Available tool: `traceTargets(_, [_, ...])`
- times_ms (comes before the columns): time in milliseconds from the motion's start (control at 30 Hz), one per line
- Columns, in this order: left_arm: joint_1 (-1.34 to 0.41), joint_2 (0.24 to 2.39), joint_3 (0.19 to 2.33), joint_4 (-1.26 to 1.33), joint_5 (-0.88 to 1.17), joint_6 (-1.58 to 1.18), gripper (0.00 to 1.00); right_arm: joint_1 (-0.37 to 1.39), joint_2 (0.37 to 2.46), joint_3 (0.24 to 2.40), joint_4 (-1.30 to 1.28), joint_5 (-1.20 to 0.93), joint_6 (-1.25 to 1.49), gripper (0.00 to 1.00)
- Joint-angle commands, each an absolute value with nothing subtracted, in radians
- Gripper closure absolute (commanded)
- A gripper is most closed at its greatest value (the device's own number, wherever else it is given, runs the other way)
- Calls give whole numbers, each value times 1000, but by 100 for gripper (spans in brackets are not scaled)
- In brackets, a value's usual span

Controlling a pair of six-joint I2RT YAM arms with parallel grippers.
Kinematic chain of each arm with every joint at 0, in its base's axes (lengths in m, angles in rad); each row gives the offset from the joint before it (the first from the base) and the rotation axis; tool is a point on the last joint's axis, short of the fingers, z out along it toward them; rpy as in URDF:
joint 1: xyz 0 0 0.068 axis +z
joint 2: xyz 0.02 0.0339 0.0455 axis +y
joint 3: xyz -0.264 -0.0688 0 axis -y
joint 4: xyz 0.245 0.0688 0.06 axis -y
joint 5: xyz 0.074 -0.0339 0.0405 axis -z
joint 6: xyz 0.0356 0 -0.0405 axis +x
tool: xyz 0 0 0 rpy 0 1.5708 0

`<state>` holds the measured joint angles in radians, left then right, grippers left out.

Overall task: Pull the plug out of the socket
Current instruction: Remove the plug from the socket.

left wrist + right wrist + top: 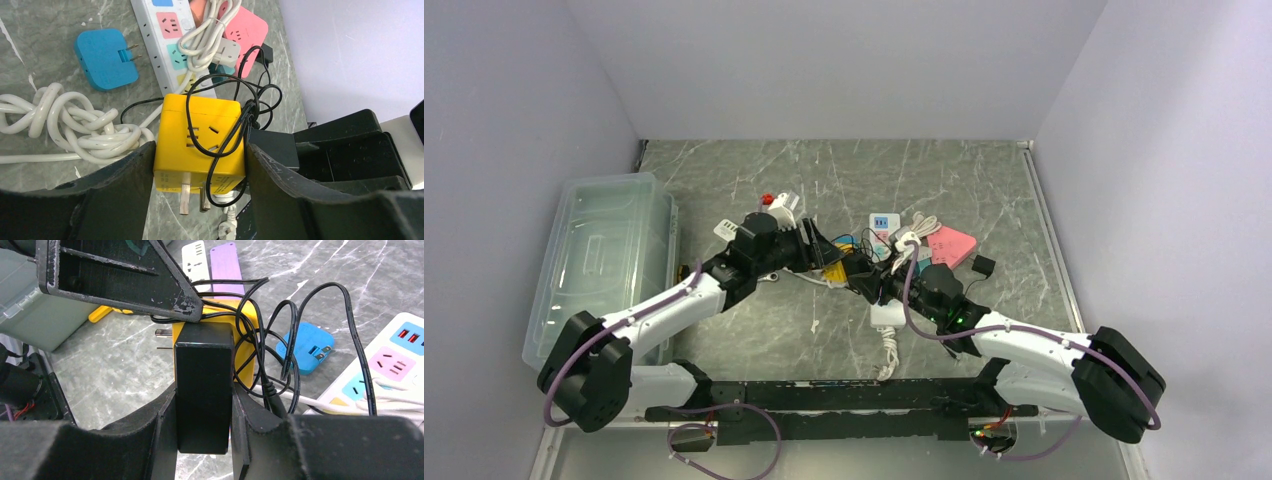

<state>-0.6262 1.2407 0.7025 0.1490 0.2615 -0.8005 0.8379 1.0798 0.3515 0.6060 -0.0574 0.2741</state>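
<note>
A yellow cube socket (200, 145) with metal prongs on its near face hangs well above the table, and my left gripper (200, 150) is shut on its two sides. A black plug block (204, 390) sits in the cube's right side (247, 325). My right gripper (204, 405) is shut on that plug block. The plug's thin black cord (235, 125) loops over the cube's top. In the top view both grippers (824, 255) (874, 280) meet at the table's middle, with the yellow socket (836, 270) between them.
Behind the cube lie a white power strip (167, 30), a blue adapter (102, 57), a pink socket (245, 30) and a coiled white cord (75, 120). A clear plastic bin (604, 250) stands at the table's left edge. A purple strip (226, 260) lies beyond the cube.
</note>
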Motion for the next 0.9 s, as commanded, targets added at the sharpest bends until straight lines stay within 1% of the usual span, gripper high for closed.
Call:
traceTargets(0, [-667,1229,689,183,303,-749,42,822,1057,405,790,-97,333,100])
traceTargets(133, [-679,1235,673,210,322,-742,52,797,1076,415,790,-137,373,100])
traceTargets(200, [-688,1236,666,216,323,-733,53,775,1092,417,795,-170,402,100])
traceTargets(267, [-692,1229,654,219,312,-725,57,741,1106,406,838,-232,455,100])
traceTargets(367, [-692,1209,630,232,289,-718,66,690,1137,401,898,-339,512,100])
traceTargets(433, [-693,1202,618,242,284,-718,70,684,1148,406,912,-362,517,100])
traceTargets(500, [-693,1201,609,259,293,-724,77,684,1155,407,918,-367,521,100])
traceTargets(633, [-695,1211,602,284,307,-740,92,712,1141,412,873,-302,483,100])
traceTargets(800, [-695,1212,590,316,296,-753,99,817,1104,429,797,-126,385,100])
traceTargets(867, [-696,1210,588,315,289,-755,100,848,1098,427,795,-73,369,100])
